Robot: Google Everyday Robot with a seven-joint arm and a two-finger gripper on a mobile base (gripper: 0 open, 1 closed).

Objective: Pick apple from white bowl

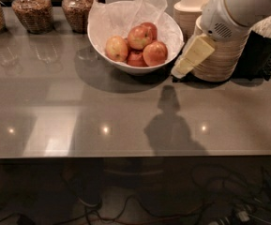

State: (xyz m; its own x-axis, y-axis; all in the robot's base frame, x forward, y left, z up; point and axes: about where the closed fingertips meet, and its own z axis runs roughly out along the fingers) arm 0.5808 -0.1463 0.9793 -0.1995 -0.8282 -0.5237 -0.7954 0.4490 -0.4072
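Observation:
The white bowl (97,36) lined with crinkled white paper stands at the back middle of the grey counter. It holds several apples. The glossy orange-red apple (154,53) lies at the front right of the pile, beside a paler yellow-pink apple (116,48) on the left and a smaller dark red apple (135,59) low between them. My gripper (179,71) hangs from the white arm (233,8) at the upper right. It points down and left, just right of the bowl's rim and above the counter. It holds nothing that I can see.
Stacked beige disposable bowls (219,55) stand right behind the gripper, with a second stack (193,3) further back. A dark container (261,50) stands at the far right. Three glass jars (29,8) line the back left. The counter's front edge (135,156) runs across the lower frame.

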